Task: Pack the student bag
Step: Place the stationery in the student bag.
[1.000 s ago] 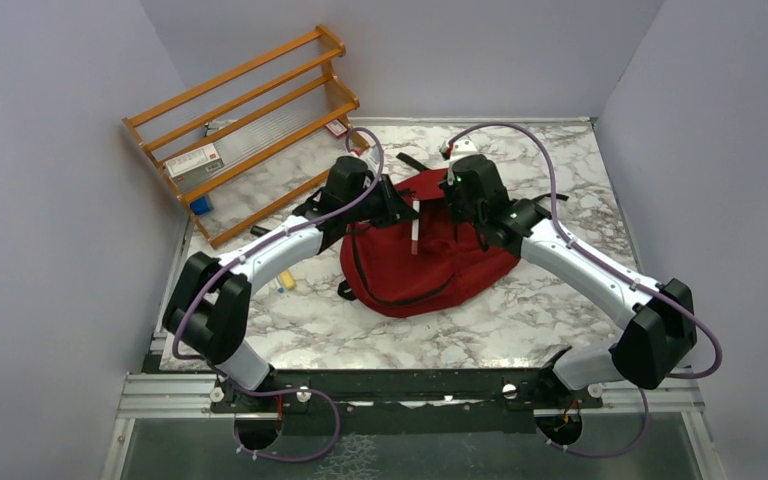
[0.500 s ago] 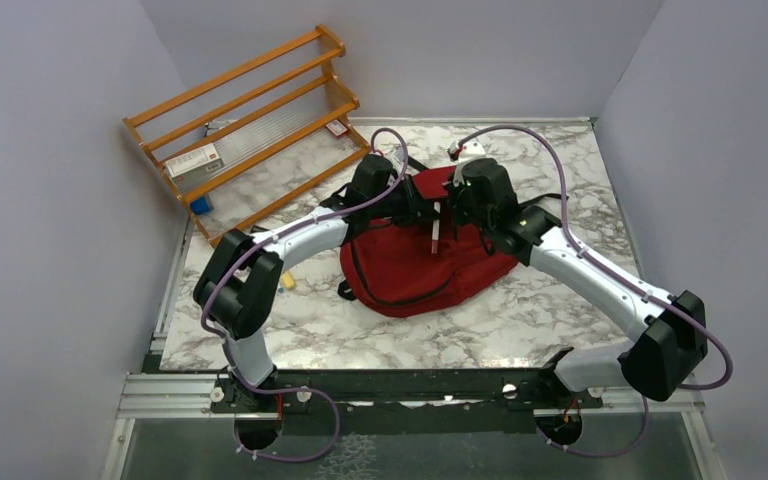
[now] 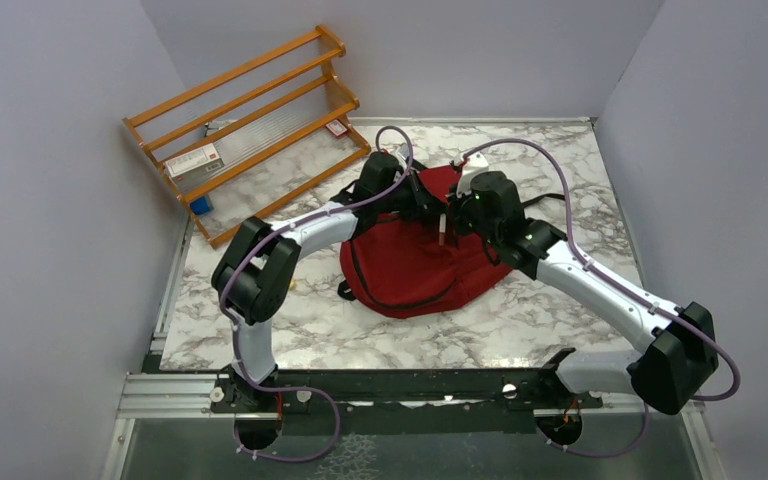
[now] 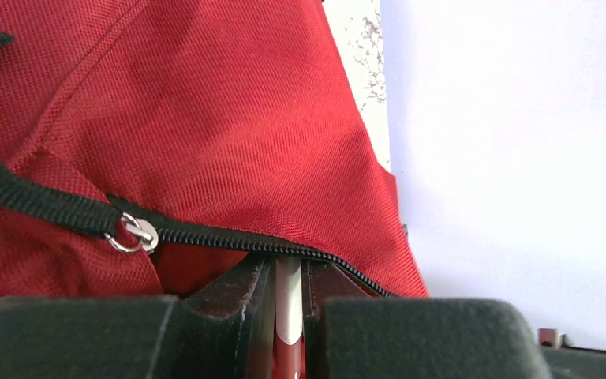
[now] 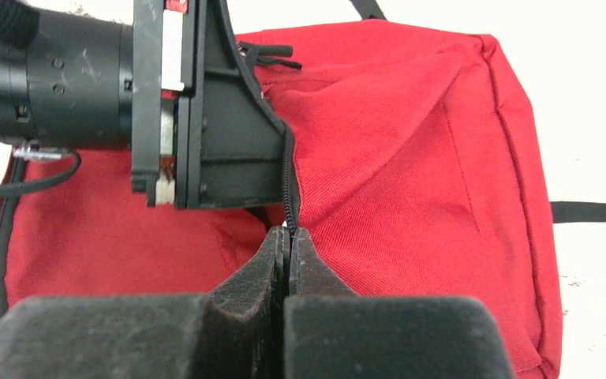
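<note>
Frankly, the tight spot is at the mouth of the student bag (image 3: 410, 268), which lies slumped on its side in the middle of the table between the two arms. The left gripper (image 4: 288, 272) has its fingers closed on a pen-like stick (image 4: 287, 304), white above and red lower down, whose tip is already past the black zipper (image 4: 229, 243), under the lip of the bag's mouth. The right gripper (image 5: 288, 241) has its fingers pressed flat together on the zipper edge, holding that lip of cloth up. From here I'd worry that the tip snags on the red cloth instead of going further inside, since I cannot tell how wide the gap is. The cloth is soft, so if the right pinch slips the mouth would likely sag shut. The stick is thin and gripped near one end, so a push against the teeth could swivel it in the jaws. The two wrists are nearly touching, so a small drift could knock them together. The table (image 3: 540, 315) is white marble with grey veins and looks smooth enough for the bag to slide. Pale bare walls close in three sides, and a wooden rack (image 3: 250, 120) leans in the far left corner.
</note>
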`<state>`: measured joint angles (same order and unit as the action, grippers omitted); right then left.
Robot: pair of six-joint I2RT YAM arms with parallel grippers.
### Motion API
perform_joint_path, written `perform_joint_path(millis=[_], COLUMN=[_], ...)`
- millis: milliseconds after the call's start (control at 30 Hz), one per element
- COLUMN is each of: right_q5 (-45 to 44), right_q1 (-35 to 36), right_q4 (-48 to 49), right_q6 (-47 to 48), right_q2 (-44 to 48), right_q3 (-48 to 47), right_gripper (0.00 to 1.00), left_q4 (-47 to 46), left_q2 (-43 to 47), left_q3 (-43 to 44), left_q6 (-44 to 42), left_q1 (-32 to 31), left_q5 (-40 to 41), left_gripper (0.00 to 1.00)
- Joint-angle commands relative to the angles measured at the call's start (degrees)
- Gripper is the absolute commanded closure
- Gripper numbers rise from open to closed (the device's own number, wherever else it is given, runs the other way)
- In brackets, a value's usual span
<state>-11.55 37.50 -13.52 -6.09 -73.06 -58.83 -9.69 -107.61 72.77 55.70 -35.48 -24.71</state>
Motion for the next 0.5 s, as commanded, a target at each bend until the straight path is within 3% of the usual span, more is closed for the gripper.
perform_joint_path(millis=[0, 367, 400, 467], right_q5=[3.85, 4.91, 4.62, 3.70], right_q1=[0.17, 0.12, 0.12, 0.13], right_q4=[5.21, 6.00, 6.05, 6.05], right_q6=[-1.24, -5.19, -5.37, -5.66], right_q2=[2.98, 3.42, 3.48, 3.61], right_q3=[2.87, 7.21, 7.35, 7.58], right_gripper=[0.99, 0.99, 0.99, 0.99], left_q4=[-4.94, -5.44, -5.02, -3.97], left_q2=[-2.30, -3.12, -2.93, -2.71], left_q3=[2.67, 4.26, 4.41, 5.04], left_q6=[4.41, 9.53, 9.11, 7.87], left_q1=[0.84, 0.66, 0.41, -0.13], left_q5=[0.12, 8.13, 8.93, 9.78], left_gripper=[1.00, 1.00, 0.97, 0.78])
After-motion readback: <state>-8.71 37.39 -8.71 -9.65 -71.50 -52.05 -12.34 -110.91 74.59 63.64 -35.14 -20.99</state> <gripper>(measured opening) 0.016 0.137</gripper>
